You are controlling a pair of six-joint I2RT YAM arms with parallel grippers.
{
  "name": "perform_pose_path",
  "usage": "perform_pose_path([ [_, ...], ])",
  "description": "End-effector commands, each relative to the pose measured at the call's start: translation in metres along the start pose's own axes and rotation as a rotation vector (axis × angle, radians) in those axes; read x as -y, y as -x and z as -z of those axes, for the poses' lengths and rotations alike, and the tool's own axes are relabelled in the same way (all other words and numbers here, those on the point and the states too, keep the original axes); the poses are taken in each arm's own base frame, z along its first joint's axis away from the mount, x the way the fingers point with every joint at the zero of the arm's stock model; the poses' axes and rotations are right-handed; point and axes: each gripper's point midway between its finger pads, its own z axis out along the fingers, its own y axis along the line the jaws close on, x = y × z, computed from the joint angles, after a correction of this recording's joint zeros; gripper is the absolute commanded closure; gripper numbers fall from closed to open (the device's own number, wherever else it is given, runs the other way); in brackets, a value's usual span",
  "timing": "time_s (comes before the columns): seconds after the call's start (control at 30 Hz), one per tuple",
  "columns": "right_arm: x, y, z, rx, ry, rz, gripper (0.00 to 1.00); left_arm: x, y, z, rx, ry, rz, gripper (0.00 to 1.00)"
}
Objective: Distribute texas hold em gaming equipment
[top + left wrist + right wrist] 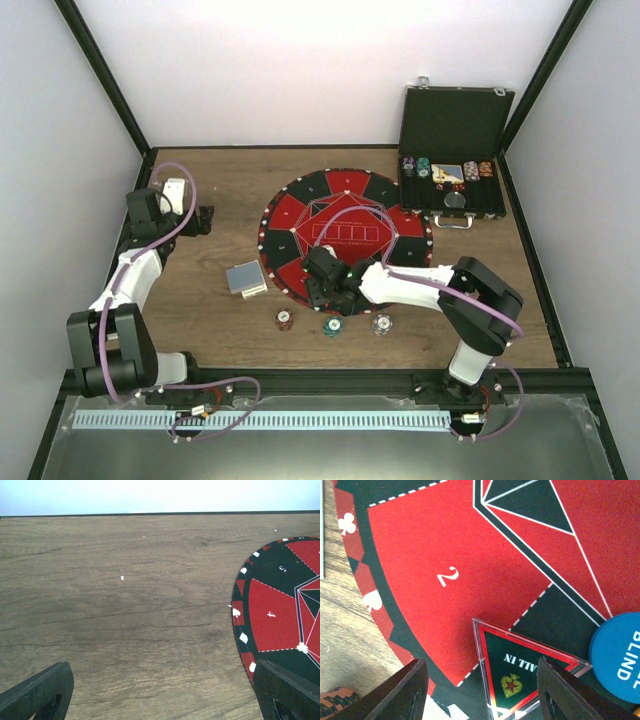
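A: Where are the right jaws?
B: Down low, over the near side of the mat [300,215]. The right arm [420,285] reaches across to that spot.
A: Do they hold a thing?
B: No. They stand partly apart, one on each side of the black marker [512,677]. There is a gap between one finger [405,692] and the marker. The other finger [570,690] hides a corner of the marker, so nobody can tell if it touches.
A: Where does the marker lie?
B: Flat on the mat, on a black part next to the red part with a 2 on it. It says ALL IN. A blue button [620,660] lies just beside it.
A: And the left jaws?
B: Wide apart and loose, over the wood of the bench [125,620] on the left side. The mat's edge shows just beside one of them.
A: Where are the cards?
B: The cards [245,278] lie in a small stack on the bench, just left of the mat.
A: And the chips?
B: Three stacks stand in a row on the bench in front of the mat: a red one [285,320], a green one [332,326] and a pale one [381,323]. More chips [415,167] sit in the open case [455,120] at the far right corner.
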Motion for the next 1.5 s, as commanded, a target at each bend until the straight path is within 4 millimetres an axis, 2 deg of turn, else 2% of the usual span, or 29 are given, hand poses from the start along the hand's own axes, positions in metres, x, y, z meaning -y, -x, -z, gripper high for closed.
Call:
perform_pose_path([
  [0.0, 0.005, -0.012, -0.001, -0.046, -0.018, -0.051, 0.40, 0.004, 0.001, 0.005, 0.003, -0.021, -0.014, 0.00],
  [0.53, 0.024, -0.043, 0.006, -0.114, -0.057, -0.091, 0.49, 0.008, 0.002, 0.006, -0.002, -0.043, -0.020, 0.00],
  [0.67, 0.024, -0.044, 0.005, -0.111, -0.054, -0.092, 0.50, 0.009, 0.001, 0.006, -0.004, -0.047, -0.020, 0.00],
  [0.77, 0.020, -0.041, 0.002, -0.106, -0.044, -0.085, 0.55, 0.009, 0.001, 0.006, -0.006, -0.049, -0.020, 0.00],
  [1.0, 0.006, -0.022, -0.011, -0.085, -0.055, -0.036, 0.63, 0.010, 0.002, 0.006, -0.010, -0.055, -0.021, 0.00],
  [1.17, -0.005, 0.004, -0.020, -0.030, -0.074, 0.014, 0.66, 0.010, 0.002, 0.005, -0.015, -0.058, -0.009, 0.00],
  [1.47, -0.018, 0.051, -0.062, -0.005, -0.096, 0.102, 0.68, 0.012, -0.001, 0.005, -0.033, -0.072, -0.009, 0.00],
])
